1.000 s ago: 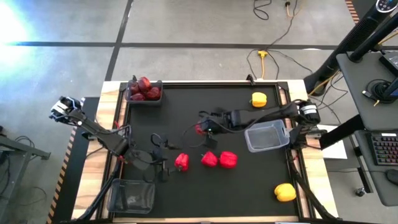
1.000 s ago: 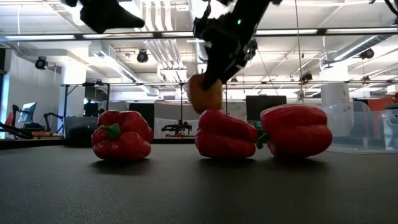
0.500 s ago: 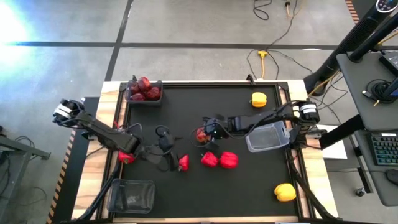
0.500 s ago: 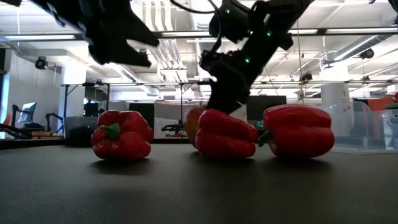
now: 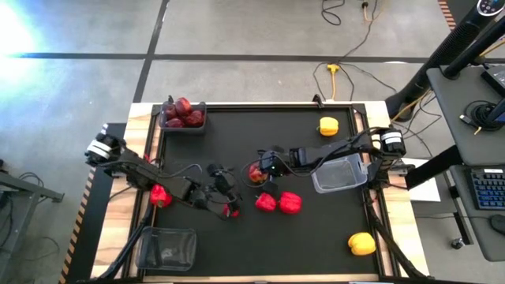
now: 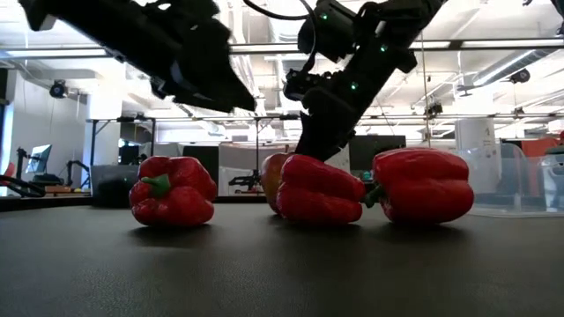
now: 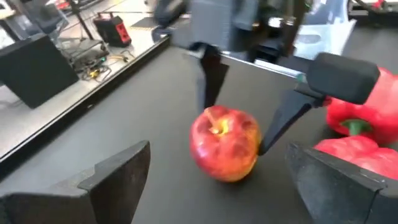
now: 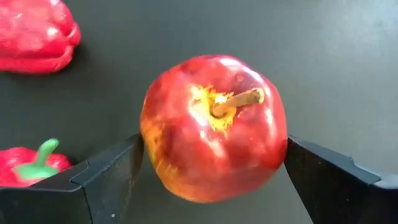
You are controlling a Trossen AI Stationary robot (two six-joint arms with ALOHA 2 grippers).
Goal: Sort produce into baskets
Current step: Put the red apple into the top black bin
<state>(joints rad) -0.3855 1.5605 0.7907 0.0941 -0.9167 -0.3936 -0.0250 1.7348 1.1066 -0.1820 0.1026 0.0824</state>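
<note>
- I work in a robotics lab or workshop, a big open hall.
- Looking level across my tabletop [image 6: 282, 264], I see exposed ceiling pipes [image 6: 229, 35] and rows of strip lights.
- Monitors [image 6: 40, 158] and benches stand in the room behind.
- From above, the floor [image 5: 237, 31] is bare grey concrete with loose cables [image 5: 347, 75].
- A desk with a keyboard [image 5: 489, 185] stands beside my tabletop.

Three red bell peppers [image 6: 173, 190] [image 6: 319, 189] [image 6: 420, 186] on dark table [image 6: 282, 264], apple [image 6: 274, 174] behind middle one, dark arms above
</note>
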